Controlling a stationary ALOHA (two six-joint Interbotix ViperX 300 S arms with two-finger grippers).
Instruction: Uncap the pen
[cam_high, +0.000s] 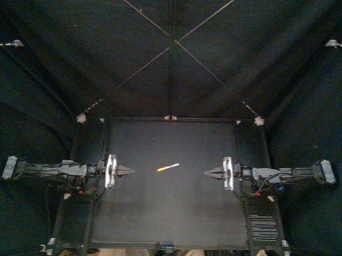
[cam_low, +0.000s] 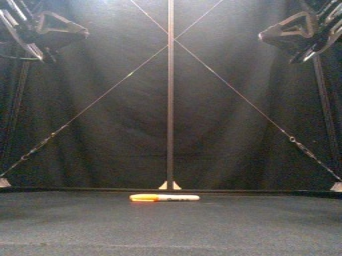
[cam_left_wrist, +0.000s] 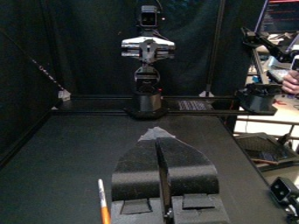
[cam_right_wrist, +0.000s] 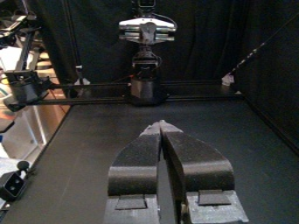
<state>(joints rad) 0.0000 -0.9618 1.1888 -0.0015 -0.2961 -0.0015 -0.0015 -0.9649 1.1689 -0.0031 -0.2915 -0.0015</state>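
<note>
A marker pen (cam_high: 167, 167) with an orange cap end and a white barrel lies flat in the middle of the table. In the front view the pen (cam_low: 163, 198) rests alone on the black surface, orange end at the left. My left gripper (cam_high: 128, 172) hovers to the pen's left, jaws shut on nothing. My right gripper (cam_high: 210, 172) faces it from the pen's right, also shut and empty. The left wrist view shows the pen (cam_left_wrist: 101, 199) beside my closed left gripper (cam_left_wrist: 158, 133). The right gripper (cam_right_wrist: 162, 126) meets at a point, and its view shows no pen.
Both arms sit high at the table's two sides, seen in the front view's upper corners as the left arm (cam_low: 40, 30) and the right arm (cam_low: 301, 30). The black table (cam_high: 167, 215) extends bare around the pen.
</note>
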